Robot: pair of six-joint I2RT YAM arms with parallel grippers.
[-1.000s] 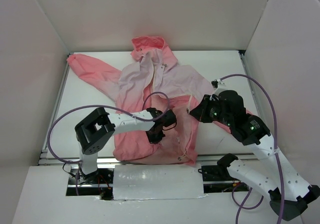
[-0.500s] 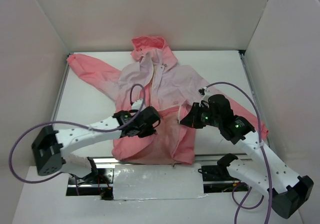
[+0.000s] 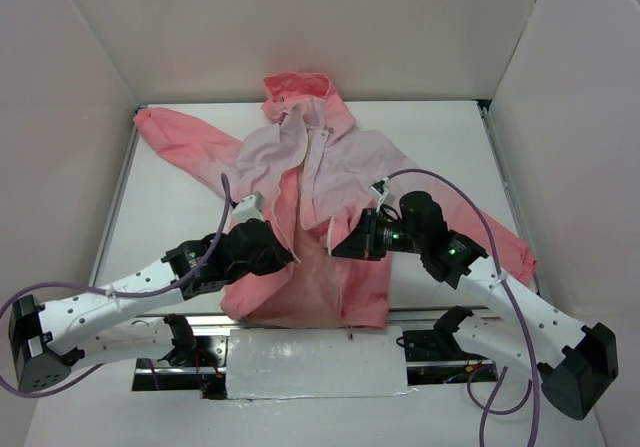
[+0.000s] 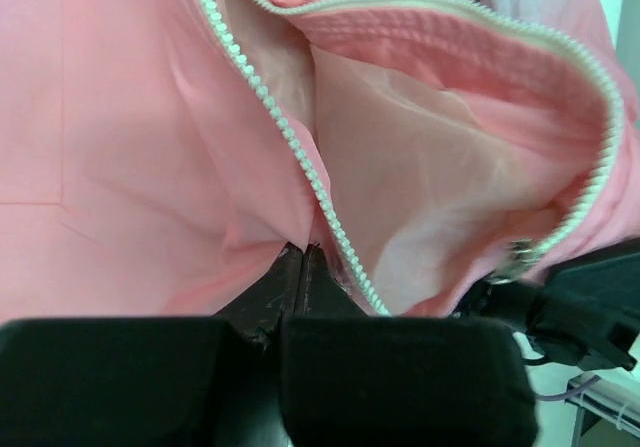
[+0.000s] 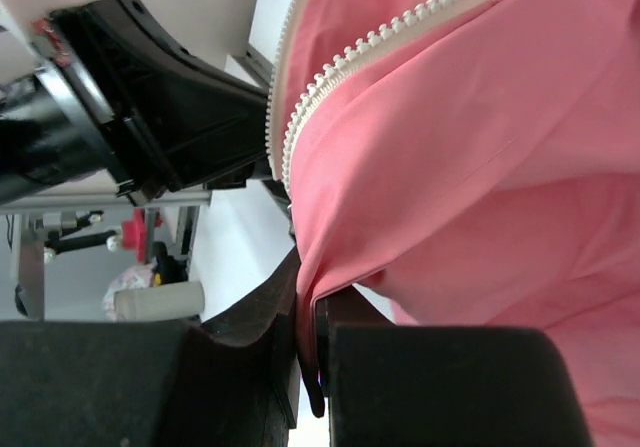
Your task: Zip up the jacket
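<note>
The jacket [image 3: 330, 167] lies spread on the white surface [image 3: 170, 197], its hood [image 3: 297, 87] toward the far wall and one coral sleeve [image 3: 180, 132] stretched out to the far left corner. Its hem reaches the near edge. The chest is pale lilac-white and the lower half is coral pink. The front hangs open below the chest, showing the paler lining [image 3: 315, 277] between the two edges. The left arm [image 3: 110, 302] reaches in from the near left. Its jaws are pressed together on a pinch of pink fabric at the front edge on its own side, just beside the white zipper teeth [image 4: 270, 107] that run up and away from them. The right arm [image 3: 510, 302] comes in from the near right. Its jaws are likewise clamped on a fold of the opposite front edge, close to that side's row of teeth [image 5: 400, 27]. In the left wrist view a small metal slider [image 4: 518, 257] sits low on the far row of teeth, next to the right arm's black end. The two held edges are apart, with the open lining between them.
</note>
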